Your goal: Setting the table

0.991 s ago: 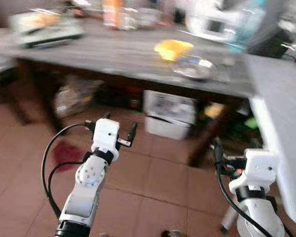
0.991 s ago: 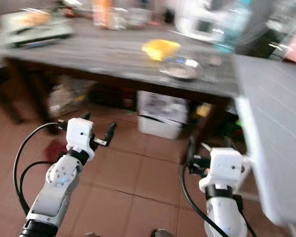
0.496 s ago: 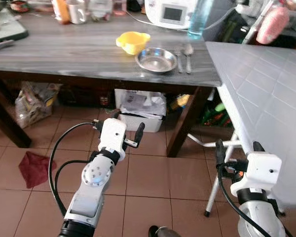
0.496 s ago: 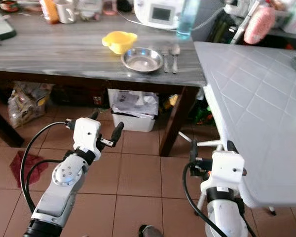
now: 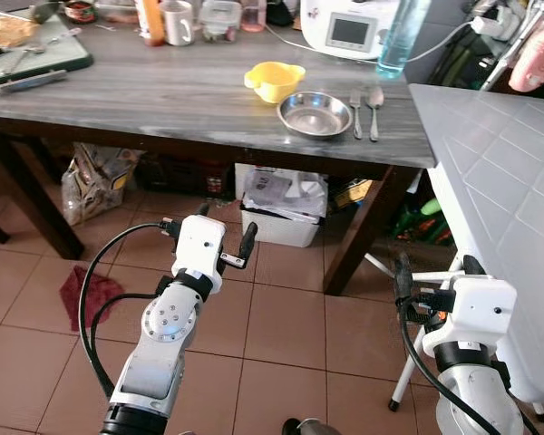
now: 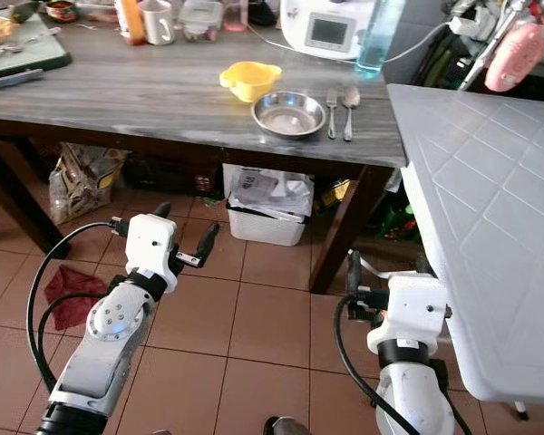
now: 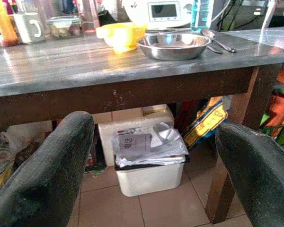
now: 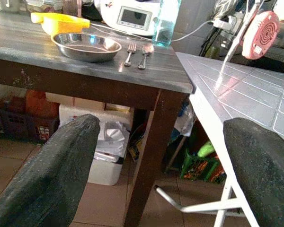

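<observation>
Arms both raised forward over the tiled floor [image 5: 281, 335], short of the counter [image 5: 163, 91]; left end effector [image 5: 223, 234] points up toward the counter edge, fingers spread and empty; right end effector [image 6: 385, 272] sits higher beside the white table [image 6: 490, 217], fingers likewise spread, holding nothing; steel bowl [image 5: 315, 113] lies well ahead of both, on the counter, touching the yellow bowl [image 5: 274, 81] behind it; fork [image 5: 356, 99] and spoon [image 5: 374, 98] rest side by side just right of the steel bowl.
</observation>
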Controlling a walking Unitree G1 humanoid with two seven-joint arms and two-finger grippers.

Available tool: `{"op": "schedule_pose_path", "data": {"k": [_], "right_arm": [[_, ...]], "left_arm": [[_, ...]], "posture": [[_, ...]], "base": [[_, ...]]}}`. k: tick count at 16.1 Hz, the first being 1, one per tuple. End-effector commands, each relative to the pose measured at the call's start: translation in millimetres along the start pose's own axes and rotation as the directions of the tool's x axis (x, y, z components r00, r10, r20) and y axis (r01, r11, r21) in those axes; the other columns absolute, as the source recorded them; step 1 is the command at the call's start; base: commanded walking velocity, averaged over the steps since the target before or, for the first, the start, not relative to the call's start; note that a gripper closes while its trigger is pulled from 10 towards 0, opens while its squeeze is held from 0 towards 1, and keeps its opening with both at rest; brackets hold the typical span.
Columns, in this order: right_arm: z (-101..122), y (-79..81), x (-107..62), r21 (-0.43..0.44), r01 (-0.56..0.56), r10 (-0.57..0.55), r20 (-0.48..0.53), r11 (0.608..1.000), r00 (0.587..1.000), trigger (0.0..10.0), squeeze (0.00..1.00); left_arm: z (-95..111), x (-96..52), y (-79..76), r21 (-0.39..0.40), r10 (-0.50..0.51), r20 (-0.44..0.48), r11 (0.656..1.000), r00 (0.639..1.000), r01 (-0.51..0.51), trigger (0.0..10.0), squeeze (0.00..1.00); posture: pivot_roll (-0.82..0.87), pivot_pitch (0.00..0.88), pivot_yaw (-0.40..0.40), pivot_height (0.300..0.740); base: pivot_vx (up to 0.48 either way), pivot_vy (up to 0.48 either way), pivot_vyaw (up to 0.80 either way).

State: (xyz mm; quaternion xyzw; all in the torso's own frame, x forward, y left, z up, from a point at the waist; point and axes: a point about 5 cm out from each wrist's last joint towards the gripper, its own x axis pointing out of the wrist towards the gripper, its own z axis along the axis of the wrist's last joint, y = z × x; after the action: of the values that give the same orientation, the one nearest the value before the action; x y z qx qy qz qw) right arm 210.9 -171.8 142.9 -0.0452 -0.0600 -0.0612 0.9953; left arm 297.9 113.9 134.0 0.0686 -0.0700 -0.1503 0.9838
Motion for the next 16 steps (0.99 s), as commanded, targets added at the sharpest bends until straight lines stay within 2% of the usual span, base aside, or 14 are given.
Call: {"op": "schedule_pose_path", "data": {"k": [1, 4, 11, 16], "right_arm": [[2.3, -4.1, -0.4, -0.007, 0.006, -0.006, 0.012, 1.000, 1.000, 10.0, 0.00], [1.9, -3.4, 1.8, -0.007, 0.002, -0.001, 0.012, 1.000, 1.000, 10.0, 0.00], [-0.6, -2.4, 0.9, -0.003, 0.005, -0.005, 0.004, 1.000, 1.000, 10.0, 0.00], [-1.5, -1.2, 3.0, 0.000, 0.004, -0.004, 0.006, 1.000, 1.000, 10.0, 0.00]], "left_arm": [[1.2, -1.6, -1.4, 0.004, -0.004, 0.001, 1.000, 1.000, 0.004, 10.0, 0.00], [-0.7, -1.4, -0.3, 0.031, 0.005, -0.015, 1.000, 1.000, -0.004, 10.0, 0.00], [-3.0, -0.7, 0.8, 0.020, 0.002, -0.040, 1.000, 0.999, -0.002, 10.0, 0.00], [-2.5, 0.0, 1.5, 0.016, 0.002, -0.047, 1.000, 0.999, -0.001, 10.0, 0.00]], "posture": [[0.10, 0.164, -0.079, 0.714], [0.10, 0.163, -0.078, 0.714], [0.11, 0.158, -0.072, 0.714], [0.11, 0.153, -0.068, 0.714]], "base": [[0.000, 0.000, 0.00], [0.000, 0.000, 0.00], [0.000, 0.000, 0.00], [-0.250, 0.000, 0.00]]}}
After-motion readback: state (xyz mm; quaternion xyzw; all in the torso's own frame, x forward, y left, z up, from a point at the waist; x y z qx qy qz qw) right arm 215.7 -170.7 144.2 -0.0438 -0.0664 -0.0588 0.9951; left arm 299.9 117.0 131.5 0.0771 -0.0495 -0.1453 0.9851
